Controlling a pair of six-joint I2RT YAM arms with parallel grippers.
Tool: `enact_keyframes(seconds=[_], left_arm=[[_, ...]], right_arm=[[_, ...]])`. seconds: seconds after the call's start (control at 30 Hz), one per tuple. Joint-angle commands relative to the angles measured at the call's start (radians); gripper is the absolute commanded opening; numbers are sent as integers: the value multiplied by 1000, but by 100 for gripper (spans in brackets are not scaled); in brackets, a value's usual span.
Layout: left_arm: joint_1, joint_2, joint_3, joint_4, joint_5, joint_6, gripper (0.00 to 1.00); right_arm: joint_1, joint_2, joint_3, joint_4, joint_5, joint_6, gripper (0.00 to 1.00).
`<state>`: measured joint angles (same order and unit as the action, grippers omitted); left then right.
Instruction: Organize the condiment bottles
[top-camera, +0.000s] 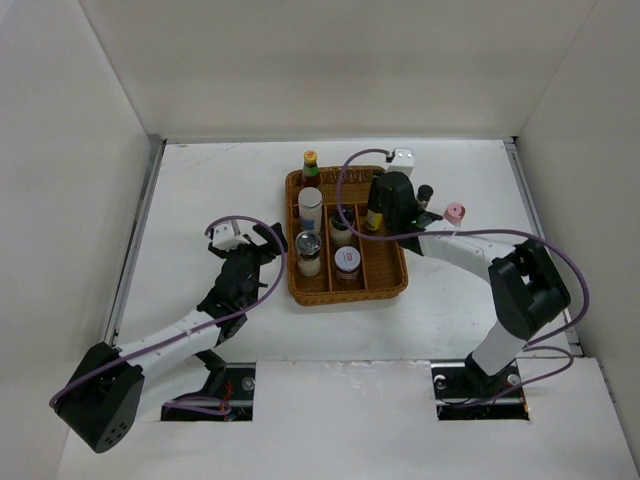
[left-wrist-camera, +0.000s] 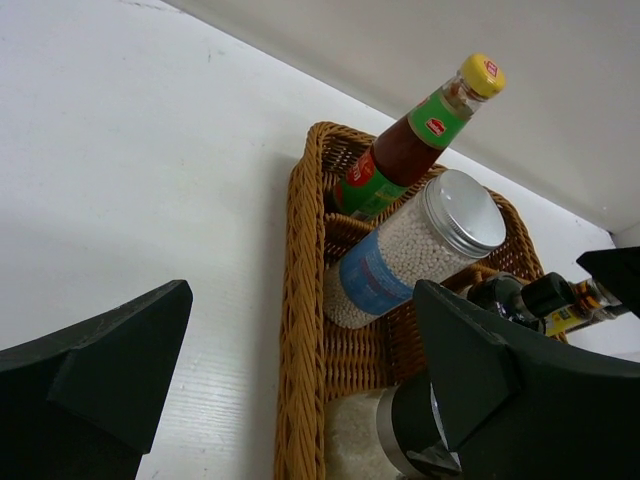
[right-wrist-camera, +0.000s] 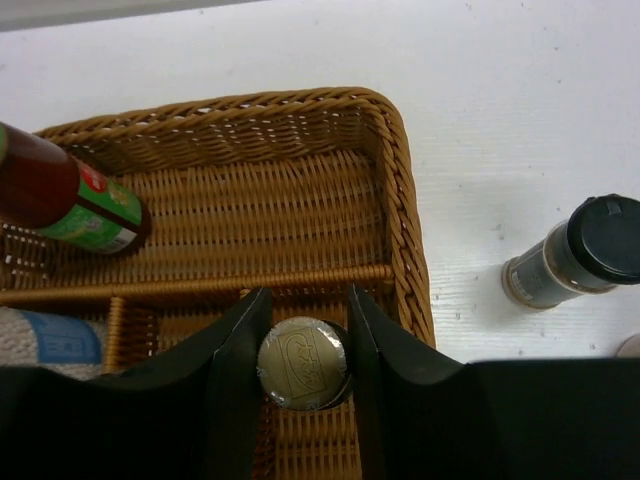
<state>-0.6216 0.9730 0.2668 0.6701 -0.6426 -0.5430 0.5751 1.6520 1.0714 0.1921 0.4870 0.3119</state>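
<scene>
My right gripper (top-camera: 383, 212) is over the right compartment of the wicker tray (top-camera: 398, 282). In the right wrist view it (right-wrist-camera: 303, 345) is shut on a tan-capped bottle (right-wrist-camera: 303, 362) standing upright in the tray (right-wrist-camera: 395, 190). A yellow-capped sauce bottle (top-camera: 311, 163), a silver-lidded jar of white beads (top-camera: 311, 208) and three more jars (top-camera: 308, 252) stand in the tray. A black-capped shaker (top-camera: 425, 192) and a pink-capped bottle (top-camera: 455, 212) stand on the table right of the tray. My left gripper (top-camera: 268, 245) is open and empty beside the tray's left rim (left-wrist-camera: 300, 300).
The left wrist view shows the sauce bottle (left-wrist-camera: 420, 140), the bead jar (left-wrist-camera: 420, 245) and a jar of white grains (left-wrist-camera: 365, 440) in the tray's left compartments. The black-capped shaker (right-wrist-camera: 575, 255) is close to the tray's right rim. White walls enclose the table.
</scene>
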Motion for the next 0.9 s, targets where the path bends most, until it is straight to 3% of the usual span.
enact_keyframes(seconds=[0.0,0.27,0.47,0.53,0.67,0.87], left_arm=[[9,6,6,52,9,-11,95],[9,26,11,62,11,-11,95],[10,16,8,65,8,-11,95],[10,13,6,65,12,-11,95],[10,13,6,65,9,-11,95],[9,15,8,63,14,-11,95]], right_arm=[[-5,2,67,164,-5,-30,24],[10,43,19,230,41,-94,28],[18,39,18,224,41,-100,60],[19,26,15,219,36,-94,63],[21,-93,-19,181,56,-82,74],[-82,-329,-154,121,87,-22,78]])
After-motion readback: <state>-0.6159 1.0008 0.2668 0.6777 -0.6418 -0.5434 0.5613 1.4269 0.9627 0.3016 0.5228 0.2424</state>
